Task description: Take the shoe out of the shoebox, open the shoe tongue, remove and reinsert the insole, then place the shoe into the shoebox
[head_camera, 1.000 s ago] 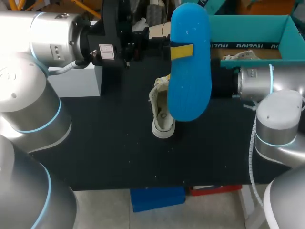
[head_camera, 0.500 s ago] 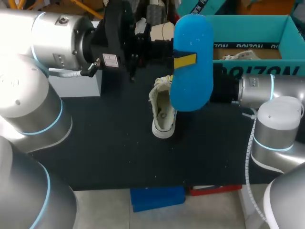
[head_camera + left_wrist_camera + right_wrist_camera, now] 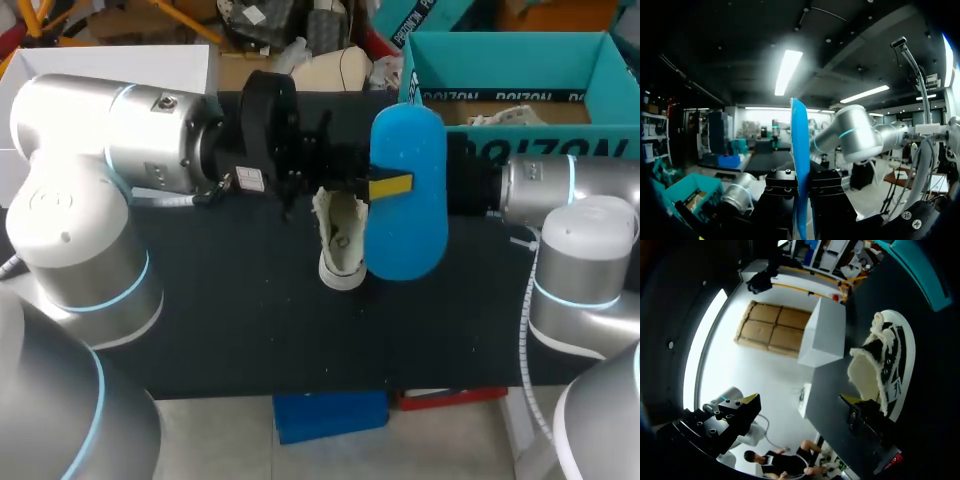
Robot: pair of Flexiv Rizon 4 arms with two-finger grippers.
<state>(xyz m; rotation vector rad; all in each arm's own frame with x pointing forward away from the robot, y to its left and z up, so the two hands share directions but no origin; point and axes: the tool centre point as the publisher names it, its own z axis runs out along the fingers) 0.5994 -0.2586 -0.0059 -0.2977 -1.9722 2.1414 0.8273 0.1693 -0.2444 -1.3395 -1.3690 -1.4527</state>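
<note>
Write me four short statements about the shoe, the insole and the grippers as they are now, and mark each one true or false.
1. The left gripper is shut on the blue insole. True.
2. The shoe sits inside the shoebox. False: it is on the table, outside the box.
3. The right gripper is open, with nothing gripped between its fingers. True.
4. The insole is in the shoe. False: it is out of the shoe, held up on end beside it.
</note>
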